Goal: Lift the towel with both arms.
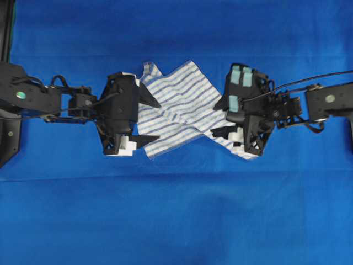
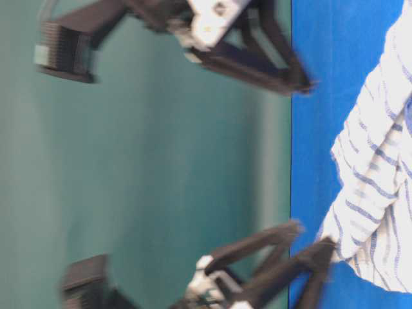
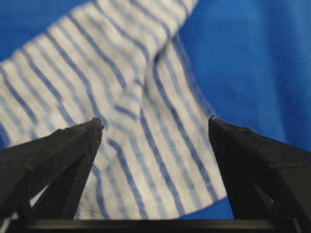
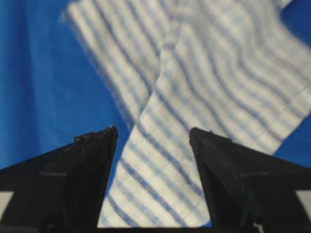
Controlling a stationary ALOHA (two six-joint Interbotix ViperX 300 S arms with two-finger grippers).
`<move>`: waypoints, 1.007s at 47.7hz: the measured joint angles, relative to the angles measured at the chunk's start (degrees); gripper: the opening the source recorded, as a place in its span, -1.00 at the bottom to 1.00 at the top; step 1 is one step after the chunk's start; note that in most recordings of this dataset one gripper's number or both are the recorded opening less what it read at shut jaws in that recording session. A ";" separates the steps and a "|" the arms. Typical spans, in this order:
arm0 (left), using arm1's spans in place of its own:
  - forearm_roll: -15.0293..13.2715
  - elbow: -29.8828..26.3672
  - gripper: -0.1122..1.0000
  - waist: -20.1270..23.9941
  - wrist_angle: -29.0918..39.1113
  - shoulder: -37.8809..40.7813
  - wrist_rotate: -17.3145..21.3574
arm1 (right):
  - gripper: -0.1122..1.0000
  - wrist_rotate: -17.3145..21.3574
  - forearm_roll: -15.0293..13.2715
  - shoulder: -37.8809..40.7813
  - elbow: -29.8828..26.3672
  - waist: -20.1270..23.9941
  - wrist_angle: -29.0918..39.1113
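The white towel (image 1: 182, 105) with thin blue stripes lies rumpled and partly folded on the blue tablecloth, between the two arms. My left gripper (image 1: 158, 121) is open at the towel's left edge, its two pointed fingers over the cloth. In the left wrist view the towel (image 3: 146, 73) fills the gap between the fingers of the left gripper (image 3: 155, 120). My right gripper (image 1: 216, 120) is open over the towel's right end. The right wrist view shows a folded strip of towel (image 4: 204, 68) running between the fingers of the right gripper (image 4: 153, 129). Neither gripper has closed on the cloth.
The blue tablecloth (image 1: 176, 210) covers the whole table. A dark frame edge (image 1: 5, 33) runs along the far left. In the table-level view, which is turned on its side, the towel (image 2: 380, 193) lies on the cloth in front of a green wall (image 2: 161, 161).
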 measured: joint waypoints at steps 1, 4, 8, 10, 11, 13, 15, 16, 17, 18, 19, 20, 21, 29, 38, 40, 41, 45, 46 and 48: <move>0.00 0.00 0.83 0.00 -0.26 0.79 -0.09 | 0.35 0.35 0.00 0.70 0.26 0.09 -0.62; -0.09 0.00 0.83 -0.18 -1.23 3.08 -0.79 | 0.35 0.97 -0.09 2.72 0.79 0.18 -2.37; -0.18 0.00 0.83 -0.53 -2.64 5.89 -2.37 | 0.35 1.32 0.00 5.45 0.88 0.53 -3.78; -0.18 0.00 0.83 -0.62 -3.52 7.38 -2.90 | 0.35 1.49 0.00 6.68 0.88 0.62 -4.31; -0.18 0.00 0.83 -0.70 -3.96 8.00 -3.34 | 0.35 1.58 0.00 7.29 0.88 0.62 -4.48; -0.09 0.00 0.83 -0.79 -4.92 9.40 -4.31 | 0.35 1.85 0.00 8.61 0.88 0.70 -4.92; -0.18 -0.09 0.83 -0.70 -6.24 10.90 -5.19 | 0.35 1.93 0.00 10.02 0.88 0.70 -5.19; -0.18 -0.09 0.83 -0.79 -6.68 11.51 -5.36 | 0.35 2.02 0.00 10.72 0.79 0.70 -5.36; -0.18 -0.09 0.83 -0.79 -7.12 12.13 -5.62 | 0.35 2.11 0.00 11.34 0.70 0.70 -5.45; -0.18 -0.09 0.83 -0.79 -7.47 12.57 -5.80 | 0.35 2.11 -0.09 11.95 0.62 0.70 -5.54; -0.18 -0.09 0.83 -0.79 -7.73 13.10 -5.98 | 0.35 2.11 0.00 12.48 0.62 0.70 -5.63; -0.18 -0.09 0.83 -0.79 -8.00 13.45 -5.89 | 0.36 2.20 -0.09 13.10 0.53 0.70 -5.71; -0.18 -0.18 0.82 -0.79 -8.26 13.71 -5.80 | 0.35 2.20 -0.09 13.36 0.35 0.70 -5.89; -0.18 -0.35 0.74 -1.05 -8.70 14.15 -6.24 | 0.34 2.20 -0.09 13.80 -0.18 0.88 -5.98; -0.18 -0.35 0.09 -1.14 -8.61 14.24 -6.42 | 0.02 2.11 -0.09 13.80 -0.18 0.53 -5.98; -0.18 -0.44 -0.14 -1.23 -8.44 14.24 -6.33 | -0.18 2.11 -0.09 13.89 -0.26 0.53 -5.98; -0.18 -0.35 -0.24 -1.32 -8.26 14.24 -6.33 | -0.28 2.11 -0.09 13.89 -0.26 0.44 -5.98; -0.18 -0.35 -0.62 -1.49 -7.73 14.24 -6.33 | -0.66 2.02 -0.09 13.80 -0.26 0.44 -5.98; -0.18 -0.35 -0.69 -1.49 -7.65 14.24 -6.33 | -0.68 2.02 -0.09 13.89 -0.26 0.44 -5.98; -0.18 -0.35 -0.78 -1.41 -7.38 14.24 -6.33 | -0.68 2.11 -0.09 13.89 -0.26 0.44 -5.98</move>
